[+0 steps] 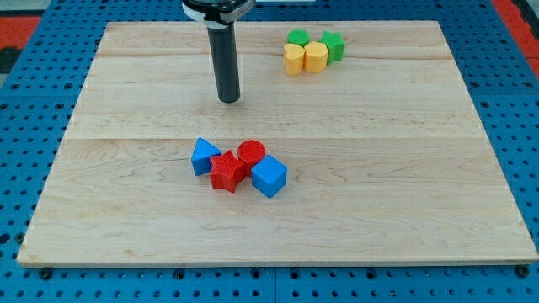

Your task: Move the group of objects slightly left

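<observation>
Fingers do not exist on this arm, so nothing opens, closes or grips; it ends in a dark rod, and my tip point(229, 100) rests on the wooden board point(404, 210) in the upper middle of the view, touching no block.

Toward the view's top right sits one cluster: a green block point(298, 37) of unclear shape and a green block point(334, 46) beside it, with two yellow blocks, one point(293, 60) and the other point(315, 57), just in front, all packed close together. My tip is well apart from them, to the view's left and a little lower.

Below my tip, near the board's middle, lies the second cluster: a blue triangular block point(203, 156), a red star point(226, 172), a red cylinder point(251, 153) and a blue cube point(269, 177), touching or nearly so. A blue pegboard point(34, 101) surrounds the board.
</observation>
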Controlling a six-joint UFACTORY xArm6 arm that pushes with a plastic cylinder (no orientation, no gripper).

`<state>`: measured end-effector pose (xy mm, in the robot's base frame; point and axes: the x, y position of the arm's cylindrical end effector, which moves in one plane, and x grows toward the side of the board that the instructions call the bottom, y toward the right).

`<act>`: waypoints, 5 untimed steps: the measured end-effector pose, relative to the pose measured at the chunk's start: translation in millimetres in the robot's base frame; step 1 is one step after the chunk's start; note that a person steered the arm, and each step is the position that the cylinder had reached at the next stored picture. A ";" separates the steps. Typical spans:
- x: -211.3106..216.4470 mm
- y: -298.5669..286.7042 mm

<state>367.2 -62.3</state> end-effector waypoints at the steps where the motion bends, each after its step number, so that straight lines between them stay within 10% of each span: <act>1: 0.0 0.0; 5: 0.0 63.4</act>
<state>367.2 1.1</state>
